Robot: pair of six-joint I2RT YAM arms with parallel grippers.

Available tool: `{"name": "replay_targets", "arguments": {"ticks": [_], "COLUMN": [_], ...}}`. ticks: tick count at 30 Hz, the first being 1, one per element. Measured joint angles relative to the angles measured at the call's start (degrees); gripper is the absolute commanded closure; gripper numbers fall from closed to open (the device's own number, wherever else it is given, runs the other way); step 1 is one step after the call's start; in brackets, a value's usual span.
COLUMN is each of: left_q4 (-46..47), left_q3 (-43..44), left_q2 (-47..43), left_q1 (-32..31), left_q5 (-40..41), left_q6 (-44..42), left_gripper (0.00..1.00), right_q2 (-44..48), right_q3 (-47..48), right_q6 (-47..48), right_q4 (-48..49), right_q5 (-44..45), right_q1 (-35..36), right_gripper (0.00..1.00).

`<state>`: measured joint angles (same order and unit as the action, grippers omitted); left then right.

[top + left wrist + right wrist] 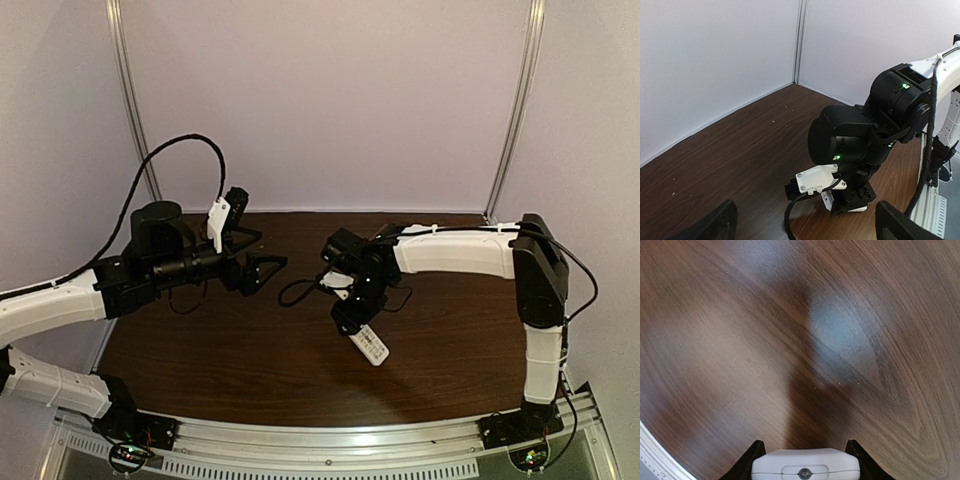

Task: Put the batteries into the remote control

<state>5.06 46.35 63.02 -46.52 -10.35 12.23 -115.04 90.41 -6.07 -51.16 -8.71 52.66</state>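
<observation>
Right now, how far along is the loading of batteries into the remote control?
Done: nothing that shows; no batteries are visible in any view. In hand: the right gripper holds the remote control by one end. Left: both batteries to load; the left gripper is open and empty.

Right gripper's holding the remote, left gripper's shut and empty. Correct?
One slip: the left gripper is open, not shut. The left wrist view shows its fingers spread wide with nothing held between them. The rest stands: the right gripper holds the remote control.
</observation>
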Motion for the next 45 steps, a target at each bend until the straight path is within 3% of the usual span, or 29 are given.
{"name": "replay_targets", "arguments": {"ticks": [12,26,34,38,45], "left_q4": [0.5,0.8,0.6,-1.0,-7.0], "left_q3": [-2.3,-2.9,-2.9,-2.5,5.6], "left_q2": [-0.7,-0.7,-0.7,-0.5,3.0], "left_q1": [0.1,0.1,0.1,0.1,0.8], "left_q5": [1.2,4.2,4.9,5.2,3.3], "left_q6": [0.2,0.1,0.2,0.5,2.5], "left_gripper": [0.03,0.03,0.03,0.03,0.03], "right_q2": [-7.7,-10.3,-10.3,-9.8,0.3], "right_q3": [5.5,6.1,6.0,5.1,-3.4], "right_q6": [0.4,0.5,0.4,0.2,-1.8], "right_q4": [-1.7,-0.5,1.3,3.3,11.1], "right_q5": [1.7,2.3,2.5,2.2,-2.6], "right_q1": [0.3,0.4,0.7,0.7,-1.0], "right_gripper": [0.61,0.41,0.21,0.03,0.0]}}
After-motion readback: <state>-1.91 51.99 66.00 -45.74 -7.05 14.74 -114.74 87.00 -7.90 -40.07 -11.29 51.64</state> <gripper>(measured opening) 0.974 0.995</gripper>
